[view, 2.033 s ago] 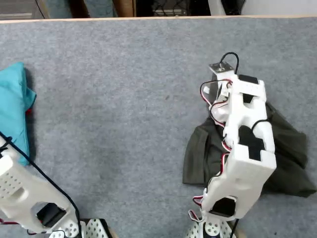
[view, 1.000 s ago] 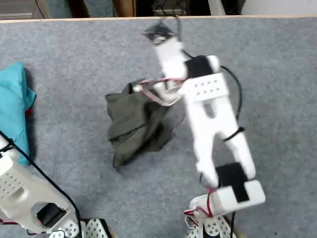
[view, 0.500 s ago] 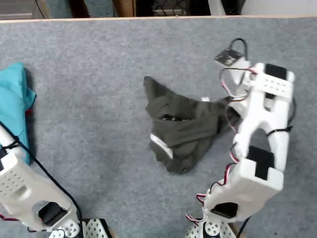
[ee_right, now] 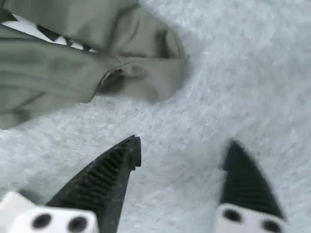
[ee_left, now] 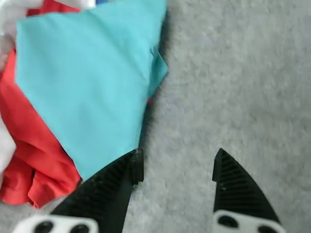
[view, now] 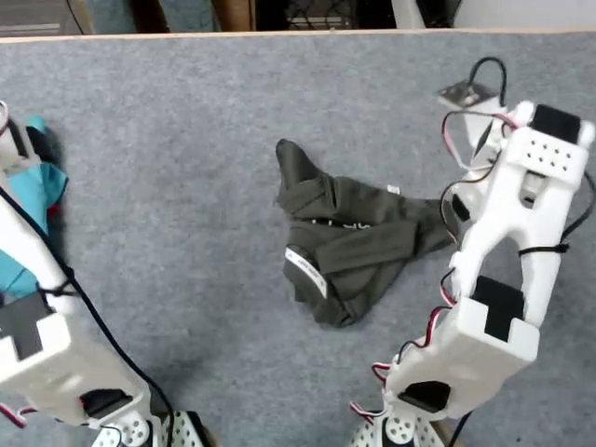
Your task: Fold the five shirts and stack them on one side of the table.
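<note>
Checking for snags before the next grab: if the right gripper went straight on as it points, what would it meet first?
Likely bare mat, between the right gripper's open fingers; the olive shirt lies just beyond. Depth is unclear.

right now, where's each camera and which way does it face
High view: fixed above the table, looking down; left arm and right arm show, olive shirt between them.
Left wrist view: on left arm, looking past its open jaws at the teal shirt and red shirt.
Right wrist view: on right arm, looking past its open jaws at the olive shirt's edge.
Shared: high and right wrist views both show the olive shirt.
</note>
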Robot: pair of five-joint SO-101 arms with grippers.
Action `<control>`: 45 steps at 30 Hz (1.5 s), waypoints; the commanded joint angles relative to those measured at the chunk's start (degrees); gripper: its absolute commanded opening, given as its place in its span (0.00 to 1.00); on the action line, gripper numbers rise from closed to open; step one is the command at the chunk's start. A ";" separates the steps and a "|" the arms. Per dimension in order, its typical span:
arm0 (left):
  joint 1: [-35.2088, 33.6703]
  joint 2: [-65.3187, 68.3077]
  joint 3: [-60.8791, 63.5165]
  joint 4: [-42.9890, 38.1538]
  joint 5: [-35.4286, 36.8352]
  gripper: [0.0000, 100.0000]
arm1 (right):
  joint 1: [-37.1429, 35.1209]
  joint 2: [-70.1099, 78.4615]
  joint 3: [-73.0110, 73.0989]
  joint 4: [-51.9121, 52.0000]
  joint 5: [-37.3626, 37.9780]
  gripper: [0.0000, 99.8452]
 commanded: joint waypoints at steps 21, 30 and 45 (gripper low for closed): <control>-3.47 -34.64 57.01 -27.52 -5.71 0.25 | -37.10 -30.99 40.48 -8.70 -51.78 0.07; -5.05 -38.86 61.23 -27.43 -2.81 0.25 | -39.56 -20.62 40.40 -15.91 -65.23 0.09; -5.58 -38.86 61.58 -27.78 -0.44 0.25 | -45.36 -17.45 40.66 -16.44 -65.49 0.09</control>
